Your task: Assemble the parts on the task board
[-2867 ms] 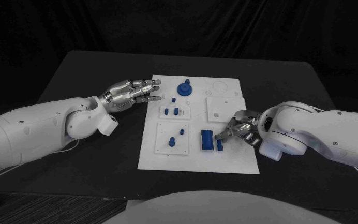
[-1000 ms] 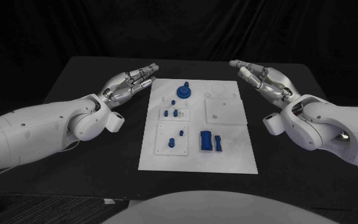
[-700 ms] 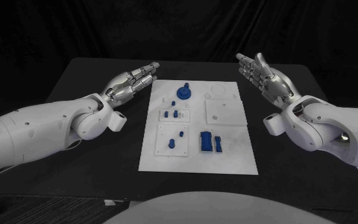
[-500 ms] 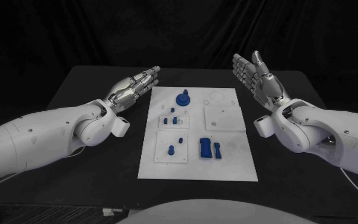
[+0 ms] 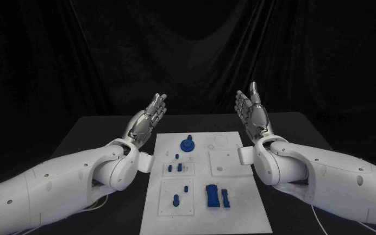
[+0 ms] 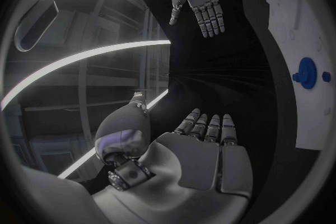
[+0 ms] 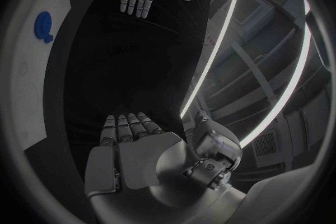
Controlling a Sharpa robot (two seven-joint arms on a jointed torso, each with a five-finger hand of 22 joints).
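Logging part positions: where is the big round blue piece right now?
In the head view, the round blue piece stands at the task board's far end, left of centre, between the two raised hands.

Dim scene, black backdrop (wrist views fisheye-bent), ceiling light strips glaring.

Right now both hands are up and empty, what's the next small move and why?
Probably lower the right silver hand toward the white task board. Both it and the left silver hand are raised above the board's far end, fingers apart, holding nothing. The two blue rectangular blocks lie loose on the board's near right area, on the right arm's side, so that hand looks best placed.
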